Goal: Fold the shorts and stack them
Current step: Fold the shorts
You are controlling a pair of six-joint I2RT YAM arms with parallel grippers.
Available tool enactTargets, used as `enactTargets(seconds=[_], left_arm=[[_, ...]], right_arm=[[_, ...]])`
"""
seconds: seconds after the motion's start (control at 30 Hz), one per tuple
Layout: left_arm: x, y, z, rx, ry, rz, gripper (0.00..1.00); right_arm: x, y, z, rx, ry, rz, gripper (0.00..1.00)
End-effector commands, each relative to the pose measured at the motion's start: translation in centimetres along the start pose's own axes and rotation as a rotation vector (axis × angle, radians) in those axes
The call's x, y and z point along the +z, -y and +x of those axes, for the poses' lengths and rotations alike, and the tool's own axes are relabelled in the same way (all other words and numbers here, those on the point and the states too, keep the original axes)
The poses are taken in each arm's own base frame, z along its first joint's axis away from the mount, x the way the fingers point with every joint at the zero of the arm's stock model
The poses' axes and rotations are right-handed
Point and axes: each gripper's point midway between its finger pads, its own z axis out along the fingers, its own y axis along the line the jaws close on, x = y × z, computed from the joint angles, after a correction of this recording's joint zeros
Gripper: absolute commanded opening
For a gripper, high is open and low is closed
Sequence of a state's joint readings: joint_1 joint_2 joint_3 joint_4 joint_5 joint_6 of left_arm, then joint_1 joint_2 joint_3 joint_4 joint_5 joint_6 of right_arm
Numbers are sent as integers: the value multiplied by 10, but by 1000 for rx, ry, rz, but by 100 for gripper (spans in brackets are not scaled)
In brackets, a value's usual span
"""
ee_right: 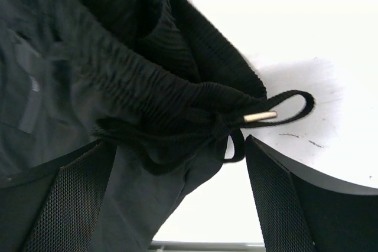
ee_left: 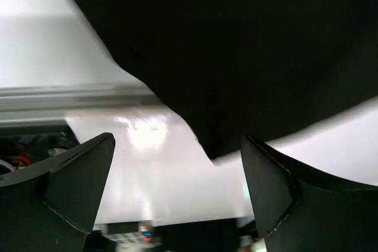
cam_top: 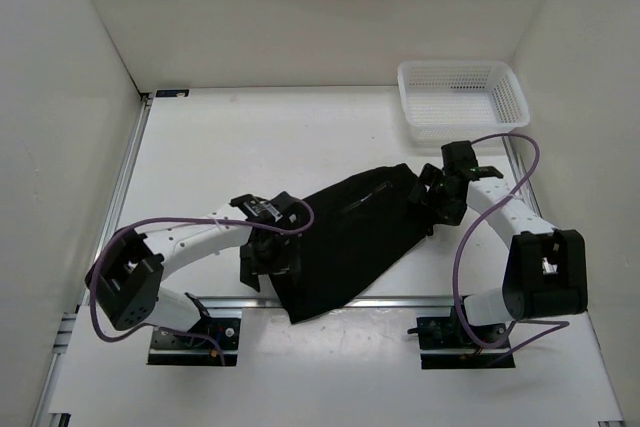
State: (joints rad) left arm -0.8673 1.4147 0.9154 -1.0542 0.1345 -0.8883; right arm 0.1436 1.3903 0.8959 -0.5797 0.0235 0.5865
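Two sets of jaws stand spread wide, and neither holds any cloth. Start at the near edge: the shorts [cam_top: 350, 237] lie flat on the table [cam_top: 250, 137], and their nearest corner crosses the rail [cam_top: 400, 300] between the two arm bases. From that corner the long axis runs on a diagonal, away from you and to the right.

Your left gripper [cam_top: 268, 257] sits at the near-left side of the cloth. In its wrist view the left gripper [ee_left: 177, 140] has both fingers apart, with a dark corner of fabric just ahead of the gap and bare table under it.

Farther along the diagonal, your right gripper [cam_top: 430, 205] is at the far-right end. Its wrist view shows the right gripper [ee_right: 180, 141] open over the gathered waistband [ee_right: 147, 81], and the drawstring [ee_right: 289, 107] loops out beside the right finger.

Each arm is nearer its own end, so I judge that any fold turns on that diagonal: the left takes the near corner, the right takes the waistband. Watch the drawstring, since a pinch could catch it alone.

Beyond everything, the basket [cam_top: 465, 129] stands at the far right, apart from the shorts.
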Motion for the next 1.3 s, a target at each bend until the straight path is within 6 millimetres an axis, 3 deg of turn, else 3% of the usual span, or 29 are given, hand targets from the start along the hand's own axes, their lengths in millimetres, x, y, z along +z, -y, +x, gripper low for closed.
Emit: enactTargets(seconds=[0.0,0.07,0.2,0.33,0.37,0.43,0.5,0.63,0.67,0.73,0.77,0.83,0.87,0.9,1.0,1.1,1.13,1.17,1.27], left_arm=[[21,-8,-15,-105,-6,45,100],[29,-6,-28,-121,7,58,100],[52,-14,-44,-172,-38,36,91],[61,-14,-66,-172,-27,18,57],[62,-17,-74,-189,-12,4,31],[66,-24,-87,-205,-15,-12,10],[64,-29,-110,-201,17,-16,10],[32,-50,-171,-244,139,-66,10],[12,-51,-199,-244,197,-57,10],[5,-62,-226,-244,224,-115,10],[-16,-60,-256,-232,287,-106,10],[-24,-69,-271,-223,279,-155,10],[-19,-76,-279,-229,262,-177,10],[-30,-76,-292,-222,290,-176,15],[-36,-85,-300,-228,286,-147,28],[-38,-98,-293,-242,275,-122,48],[-34,-100,-293,-250,271,-112,57],[-34,-101,-289,-250,268,-113,72],[-25,-118,-286,-287,245,-106,74]], right_arm=[[5,-3,7,-35,-50,-25,93],[8,-1,9,-34,-53,-24,93],[9,0,13,-34,-66,-27,93],[4,-4,12,-35,-52,-46,93],[4,-4,12,-35,-52,-46,93],[4,-5,12,-35,-57,-54,93],[1,-7,12,-36,-55,-66,93],[-3,-17,8,-58,-55,-109,93],[-5,-22,4,-60,-44,-129,93],[-6,-26,2,-70,-48,-143,93],[-6,-30,0,-81,-53,-159,93],[-9,-37,-4,-94,-53,-187,93],[-9,-38,-4,-108,-64,-191,93],[-11,-40,-7,-109,-57,-196,93],[-12,-38,-7,-136,-56,-185,94],[-11,-36,-12,-157,-33,-176,94],[-7,-39,-11,-157,-47,-191,94],[1,-38,-11,-146,-66,-191,94],[18,-53,-8,-149,-100,-274,92]])
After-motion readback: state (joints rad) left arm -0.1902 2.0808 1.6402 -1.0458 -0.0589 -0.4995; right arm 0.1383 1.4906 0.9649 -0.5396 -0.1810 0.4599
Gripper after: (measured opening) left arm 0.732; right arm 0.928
